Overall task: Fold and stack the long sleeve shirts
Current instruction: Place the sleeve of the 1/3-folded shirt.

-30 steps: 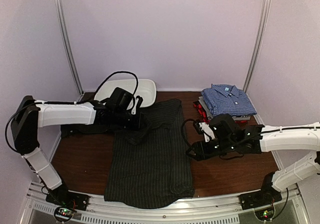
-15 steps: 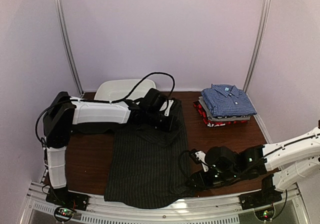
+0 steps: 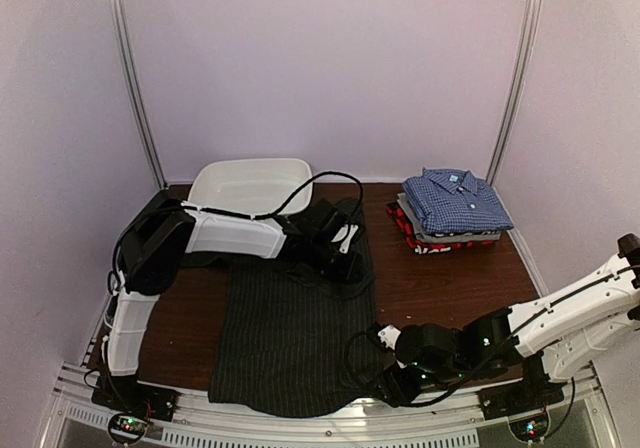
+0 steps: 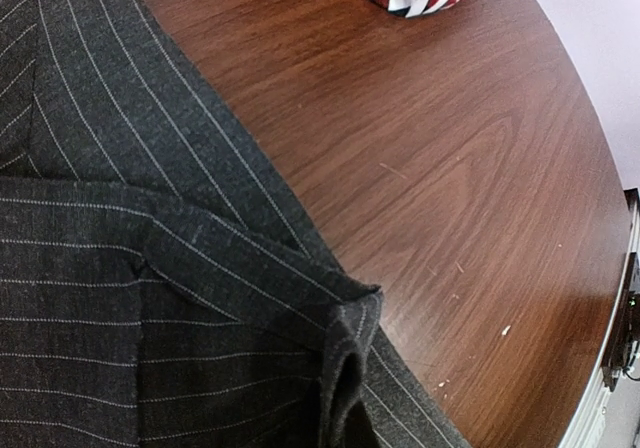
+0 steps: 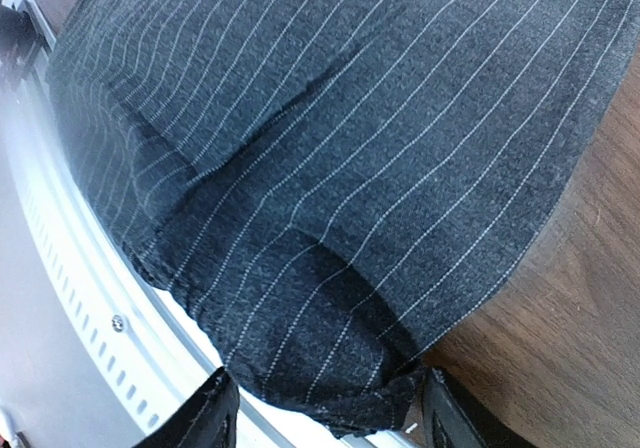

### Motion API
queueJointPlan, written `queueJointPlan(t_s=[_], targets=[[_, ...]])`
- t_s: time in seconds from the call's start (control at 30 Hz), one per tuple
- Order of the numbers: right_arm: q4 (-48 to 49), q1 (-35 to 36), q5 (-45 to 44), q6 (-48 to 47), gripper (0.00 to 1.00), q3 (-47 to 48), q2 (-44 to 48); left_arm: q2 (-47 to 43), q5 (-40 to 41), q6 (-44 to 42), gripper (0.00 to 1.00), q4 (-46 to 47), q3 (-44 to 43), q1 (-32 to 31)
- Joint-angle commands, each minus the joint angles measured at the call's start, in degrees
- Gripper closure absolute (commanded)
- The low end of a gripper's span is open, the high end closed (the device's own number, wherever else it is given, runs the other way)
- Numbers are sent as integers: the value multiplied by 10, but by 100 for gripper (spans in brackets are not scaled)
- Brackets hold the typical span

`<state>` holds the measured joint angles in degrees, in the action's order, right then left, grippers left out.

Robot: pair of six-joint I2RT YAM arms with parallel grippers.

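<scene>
Item: pinstripe shirt [image 3: 295, 338], flat, counter [image 3: 440, 278] ctr. Chg: left end effector [image 3: 345, 256] carried gathered cloth across to shirt's far-right edge, clamped on it; right end effector [image 3: 390, 386] dropped to near-right hem corner, fingers [image 5: 215, 418] apart astride it. Lengthwise fold prob. next.

table [image 3: 440, 278]: pinstriped shirt [image 3: 290, 338], shirt stack [image 3: 450, 208], tub [image 3: 250, 183]

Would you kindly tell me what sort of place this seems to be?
Likely a robot lab booth: plain white walls around a wooden table, a metal rail at its near edge, a pinstriped shirt beside stacked shirts.
</scene>
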<state>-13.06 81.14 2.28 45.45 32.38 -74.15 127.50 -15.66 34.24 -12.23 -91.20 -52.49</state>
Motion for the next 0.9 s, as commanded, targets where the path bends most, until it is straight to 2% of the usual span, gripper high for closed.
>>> queueJointPlan(t_s=[0.0, 0.1, 0.2, 0.3, 0.47, 0.57, 0.73, 0.87], targets=[[9, 21, -41, -27, 40, 24, -23, 21, 7, -15, 100, -23, -22, 3], [5, 25, -53, -29, 59, 43, -32, 34, 12, -16, 100, -34, -29, 2], [-10, 25, -54, -17, 86, 64, -29, 48, 17, -16, 100, -44, -33, 3], [-40, 26, -33, 7, 100, 90, -15, 59, 22, -18, 100, -55, -39, 4], [-80, 25, 29, 41, 100, 117, 15, 80, 28, -25, 100, -72, -54, 4], [-97, 25, 61, 62, 94, 118, 31, 85, 31, -27, 100, -76, -57, 5], [-131, 26, 97, 86, 80, 109, 58, 87, 31, -29, 100, -76, -55, 6], [-158, 26, 66, 88, 61, 114, 80, 87, 26, -32, 100, -77, -57, 6]])
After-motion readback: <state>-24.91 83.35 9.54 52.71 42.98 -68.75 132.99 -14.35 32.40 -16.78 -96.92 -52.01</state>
